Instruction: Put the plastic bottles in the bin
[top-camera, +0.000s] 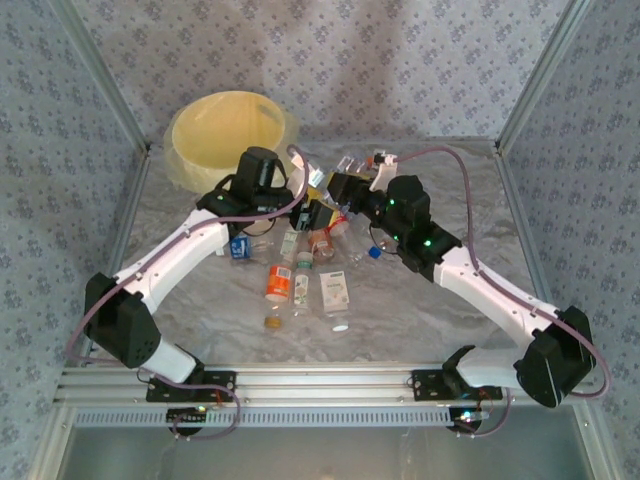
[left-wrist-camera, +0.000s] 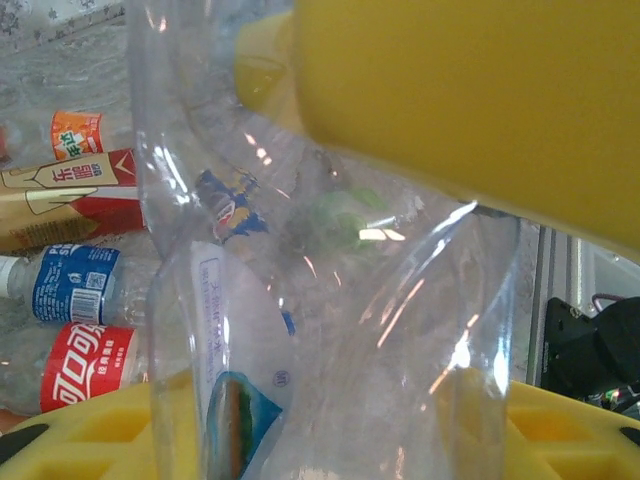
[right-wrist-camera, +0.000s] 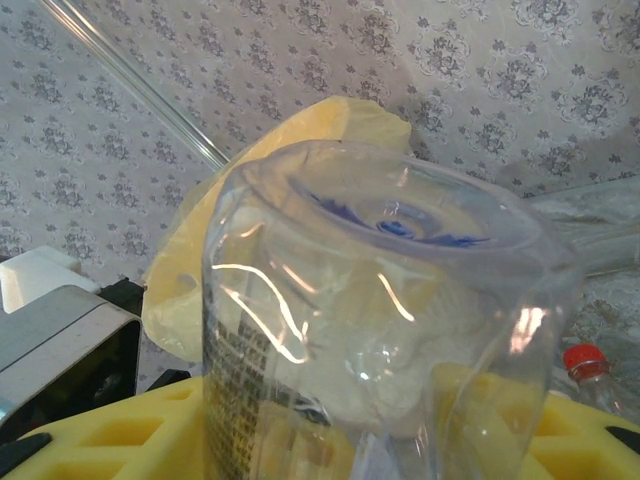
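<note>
Left end effector (left-wrist-camera: 340, 290) and right end effector (right-wrist-camera: 380, 430) each clamp a bottle (right-wrist-camera: 390, 290); the bin (top-camera: 205, 150) sits at the worktop's (top-camera: 430, 300) far-left corner, nearer the left arm.

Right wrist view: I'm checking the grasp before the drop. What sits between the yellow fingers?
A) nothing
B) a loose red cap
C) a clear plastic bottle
C: the right gripper holds a clear plastic bottle, with the bin behind it.

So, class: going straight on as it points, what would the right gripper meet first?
Likely the bin, straight ahead behind the bottle held in the right gripper's jaws, though depth is unclear.
</note>
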